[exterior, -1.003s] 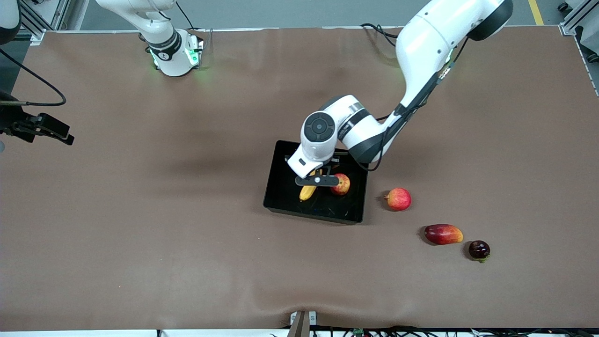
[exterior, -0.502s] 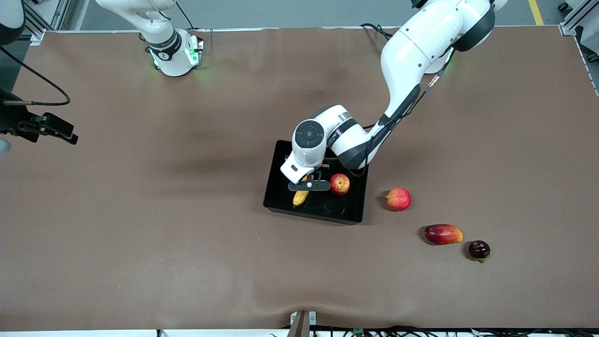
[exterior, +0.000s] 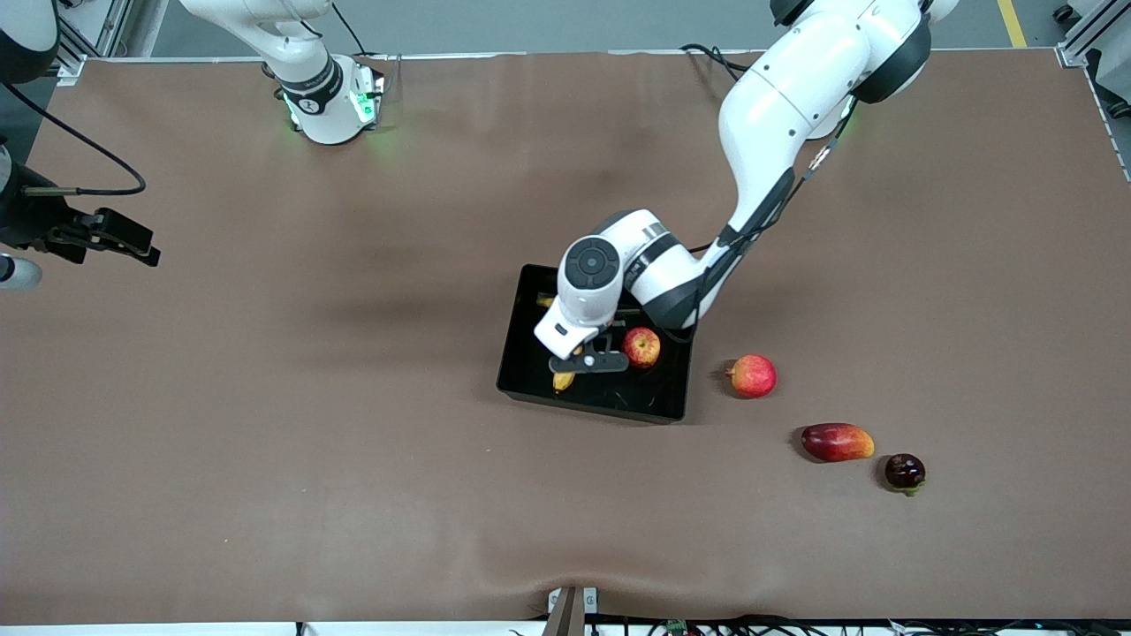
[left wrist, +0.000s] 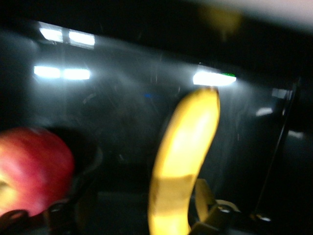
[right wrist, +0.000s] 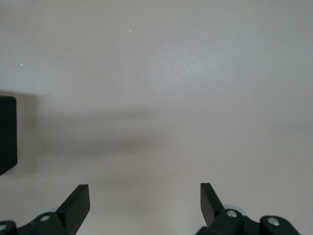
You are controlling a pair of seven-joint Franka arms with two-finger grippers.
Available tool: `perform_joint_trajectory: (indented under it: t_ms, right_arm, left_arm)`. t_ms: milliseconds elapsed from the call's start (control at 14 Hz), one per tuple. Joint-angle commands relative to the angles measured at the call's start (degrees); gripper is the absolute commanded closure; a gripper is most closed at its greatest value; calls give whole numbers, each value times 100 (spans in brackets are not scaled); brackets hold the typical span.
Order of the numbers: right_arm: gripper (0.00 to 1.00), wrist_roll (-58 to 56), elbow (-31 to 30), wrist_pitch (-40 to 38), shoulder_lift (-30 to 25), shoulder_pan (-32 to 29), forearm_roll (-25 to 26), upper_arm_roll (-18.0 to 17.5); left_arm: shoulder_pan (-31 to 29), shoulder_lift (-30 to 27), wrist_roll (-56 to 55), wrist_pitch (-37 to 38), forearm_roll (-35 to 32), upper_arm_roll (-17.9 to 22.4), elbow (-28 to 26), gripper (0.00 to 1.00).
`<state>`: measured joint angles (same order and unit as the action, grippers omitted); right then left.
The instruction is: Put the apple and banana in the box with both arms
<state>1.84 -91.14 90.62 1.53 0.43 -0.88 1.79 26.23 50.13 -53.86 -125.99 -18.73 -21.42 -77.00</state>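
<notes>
The black box (exterior: 530, 375) lies mid-table. The red apple (exterior: 642, 346) sits in it, also seen in the left wrist view (left wrist: 29, 171). The yellow banana (exterior: 564, 381) lies in the box beside the apple, mostly hidden under my left gripper (exterior: 588, 362). In the left wrist view the banana (left wrist: 188, 147) runs between the spread fingers of my left gripper (left wrist: 142, 213), close to one finger (left wrist: 205, 196); the gripper is open, low in the box. My right gripper (exterior: 115, 238) waits open and empty over bare table at the right arm's end, also seen in its wrist view (right wrist: 144, 200).
Three fruits lie outside the box toward the left arm's end: a pinkish-red round fruit (exterior: 753, 375), an oblong red-and-orange fruit (exterior: 837, 442) and a small dark purple fruit (exterior: 905, 472), each nearer the front camera than the last.
My left gripper has sunk lower into the box with the banana and shifted slightly toward the right arm's end. The right gripper has drifted a little toward the table's middle.
</notes>
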Motion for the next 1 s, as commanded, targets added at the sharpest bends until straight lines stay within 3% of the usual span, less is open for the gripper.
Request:
perform_joint_trajectory:
  t_ms: [0, 502, 717, 932]
  right_arm:
    - [0, 45, 79, -89, 14, 28, -9, 5]
    - [0, 45, 70, -80, 14, 54, -9, 5]
    - [0, 54, 70, -71, 14, 63, -35, 5]
    - [0, 54, 79, -62, 14, 107, -26, 5]
  left_arm:
    - [-187, -582, 138, 310, -25, 209, -34, 0]
    - [-1531, -1839, 1578, 1479, 36, 209, -78, 0]
    - [-2138, -2279, 1711, 2059, 1, 200, -96, 0]
    - [-2394, -2630, 2264, 2271, 1, 209, -96, 0]
